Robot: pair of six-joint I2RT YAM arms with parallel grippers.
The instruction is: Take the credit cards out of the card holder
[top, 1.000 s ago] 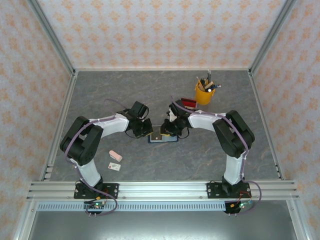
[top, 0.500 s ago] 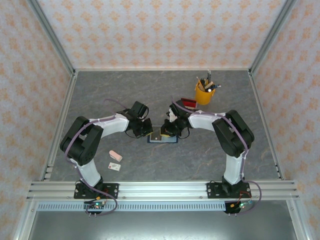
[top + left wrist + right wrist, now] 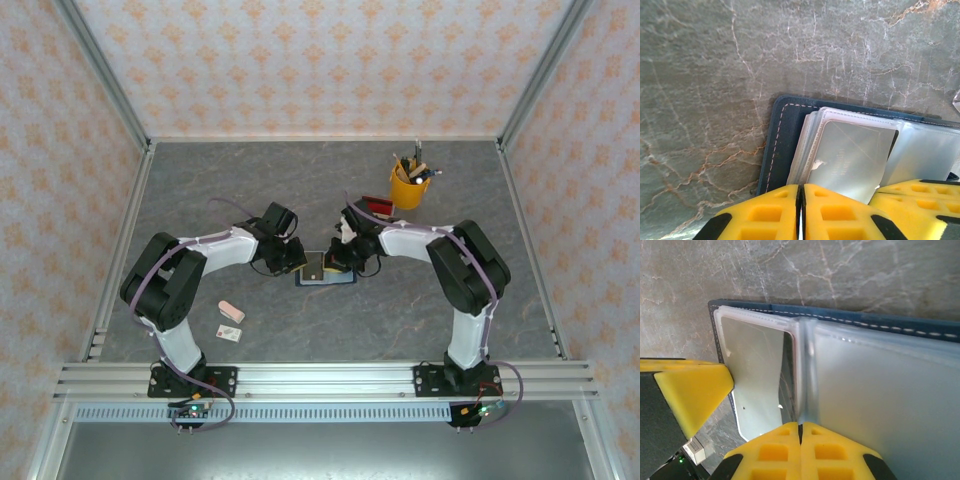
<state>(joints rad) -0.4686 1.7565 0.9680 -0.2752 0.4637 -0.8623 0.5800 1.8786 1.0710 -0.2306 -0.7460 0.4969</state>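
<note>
Both clenched, the left tool (image 3: 801, 194) and the right tool (image 3: 800, 432) meet over the open card holder (image 3: 784, 131) on the grey surface (image 3: 715, 75).

Navy card holder (image 3: 782, 130), white-stitched, on grey marbled table (image 3: 715, 75); sleeves (image 3: 855, 155) seemingly frosted.

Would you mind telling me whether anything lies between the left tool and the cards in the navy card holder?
Yes. The dark card sits inside a frosted plastic sleeve of the open navy blue folding card holder; that film covers it ahead of the shut left tool.
</note>
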